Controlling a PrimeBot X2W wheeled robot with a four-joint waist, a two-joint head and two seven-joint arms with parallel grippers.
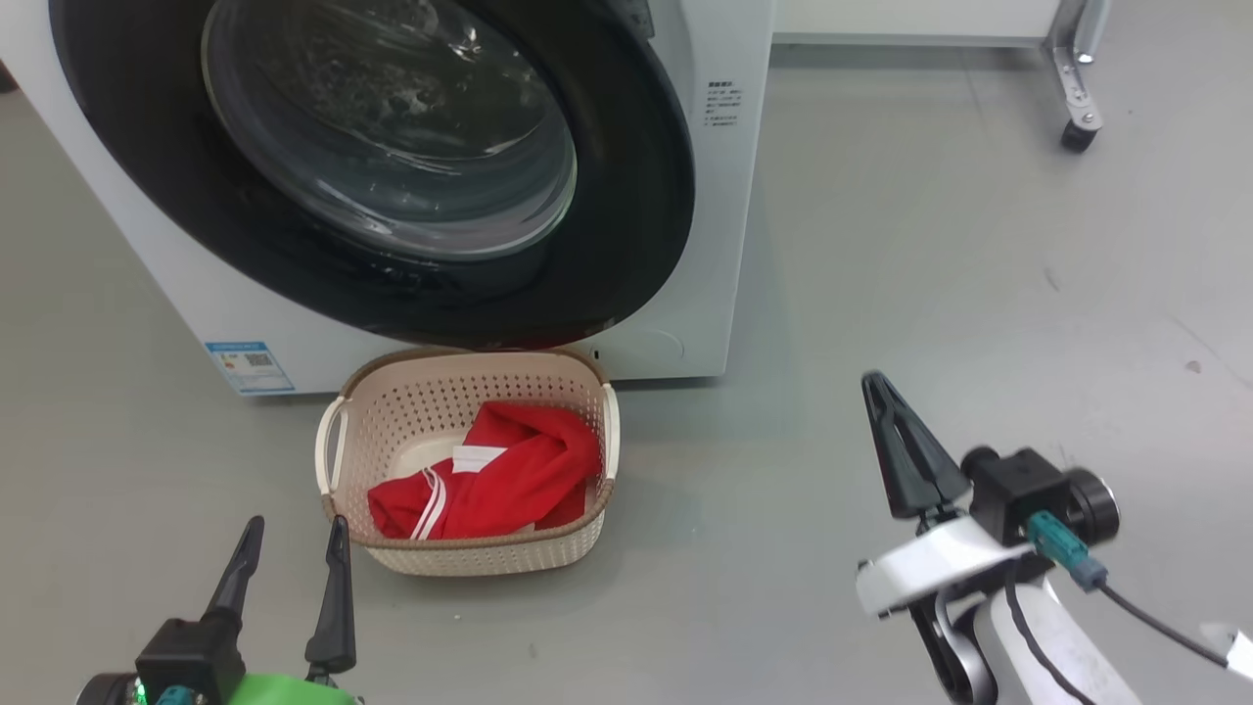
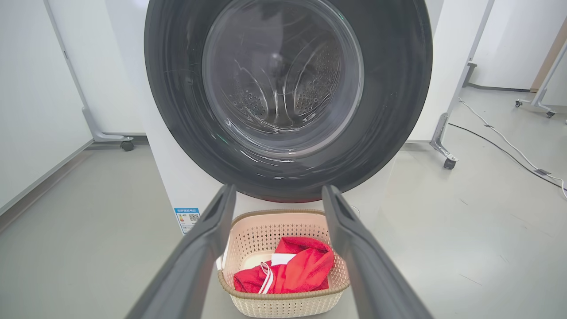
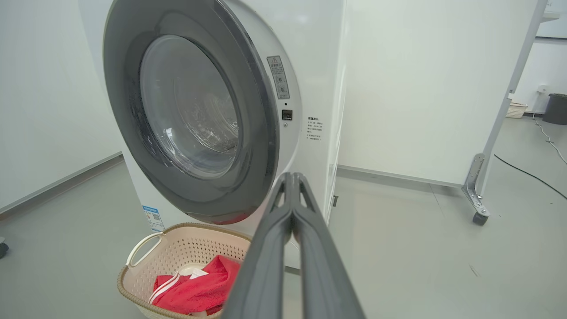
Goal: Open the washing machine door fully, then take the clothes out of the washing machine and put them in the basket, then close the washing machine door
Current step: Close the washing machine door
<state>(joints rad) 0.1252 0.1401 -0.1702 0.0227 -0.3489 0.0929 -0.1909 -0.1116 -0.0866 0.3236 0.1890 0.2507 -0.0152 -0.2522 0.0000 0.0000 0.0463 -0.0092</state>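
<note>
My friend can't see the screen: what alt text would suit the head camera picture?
A cream basket holding red clothes sits on the grey floor before a white washing machine with a round black door. The left gripper is open, the right gripper shut.

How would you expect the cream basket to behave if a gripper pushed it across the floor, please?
It would probably slide easily: the basket looks like thin perforated plastic holding just a red garment, so likely light, on a smooth grey floor. Its low, wide shape suggests it is unlikely to tip. Its walls may flex.
</note>
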